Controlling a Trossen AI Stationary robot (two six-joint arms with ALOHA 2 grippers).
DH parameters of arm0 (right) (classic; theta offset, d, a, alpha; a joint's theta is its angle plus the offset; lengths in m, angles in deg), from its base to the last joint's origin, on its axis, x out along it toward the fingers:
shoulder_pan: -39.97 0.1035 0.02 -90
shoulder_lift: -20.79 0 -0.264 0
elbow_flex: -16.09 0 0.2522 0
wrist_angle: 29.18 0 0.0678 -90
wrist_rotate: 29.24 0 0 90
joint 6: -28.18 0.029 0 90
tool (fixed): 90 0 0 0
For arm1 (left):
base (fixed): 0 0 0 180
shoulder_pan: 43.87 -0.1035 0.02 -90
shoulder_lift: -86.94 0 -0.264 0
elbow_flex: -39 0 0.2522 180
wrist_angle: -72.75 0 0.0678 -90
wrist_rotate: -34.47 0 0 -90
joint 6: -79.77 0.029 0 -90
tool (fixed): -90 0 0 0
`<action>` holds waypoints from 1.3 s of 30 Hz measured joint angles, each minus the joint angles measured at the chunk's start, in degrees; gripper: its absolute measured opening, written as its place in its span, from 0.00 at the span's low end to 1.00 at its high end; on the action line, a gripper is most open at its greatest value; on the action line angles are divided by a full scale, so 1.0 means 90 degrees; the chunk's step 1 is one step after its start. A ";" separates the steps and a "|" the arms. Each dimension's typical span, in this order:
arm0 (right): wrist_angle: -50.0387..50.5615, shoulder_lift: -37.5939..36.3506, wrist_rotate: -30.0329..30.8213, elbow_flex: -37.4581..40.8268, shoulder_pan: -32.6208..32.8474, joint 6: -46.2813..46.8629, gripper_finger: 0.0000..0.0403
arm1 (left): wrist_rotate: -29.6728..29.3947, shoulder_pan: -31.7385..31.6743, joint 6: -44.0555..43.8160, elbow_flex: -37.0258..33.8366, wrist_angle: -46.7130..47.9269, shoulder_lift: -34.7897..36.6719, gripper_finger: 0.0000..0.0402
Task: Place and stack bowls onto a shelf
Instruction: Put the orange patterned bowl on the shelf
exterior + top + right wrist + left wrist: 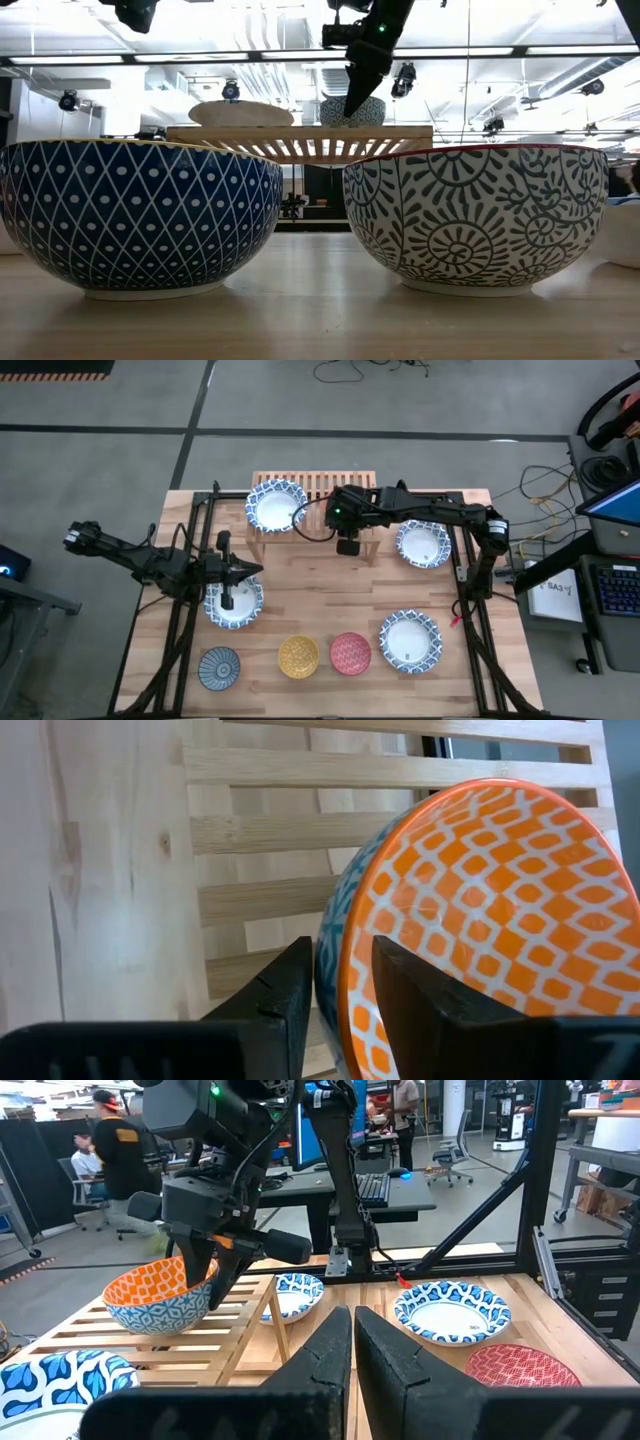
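Right claw (pixel 335 995) part open around orange bowl (pixel 480 920) rim over shelf (pixel 280 830).

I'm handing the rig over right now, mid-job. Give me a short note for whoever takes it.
Right gripper: fingers part open around the orange bowl's rim, over the shelf.
Left gripper: fingers shut, empty, above a white bowl at front left.
Done: one white bowl on the shelf's left end.
Left: finish placing the orange one; three white, plus grey-blue, yellow and red bowls on the table.
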 joint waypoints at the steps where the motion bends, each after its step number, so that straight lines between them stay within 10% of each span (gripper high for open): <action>1: -0.0008 0.0000 0.0000 0.0000 0.0000 0.0003 0.24 | 0.0000 0.0002 -0.0003 0.0000 0.0000 0.0000 0.00; 29: 0.0382 -0.0043 -0.0512 -0.1326 0.0205 0.0317 0.24 | 0.0000 0.0000 -0.0032 -0.0001 0.0041 0.0000 0.00; 39: 0.1352 -0.0058 -0.0530 -0.0345 0.0282 0.0624 0.03 | 0.0010 0.0002 -0.0046 -0.0002 0.0046 0.0000 0.00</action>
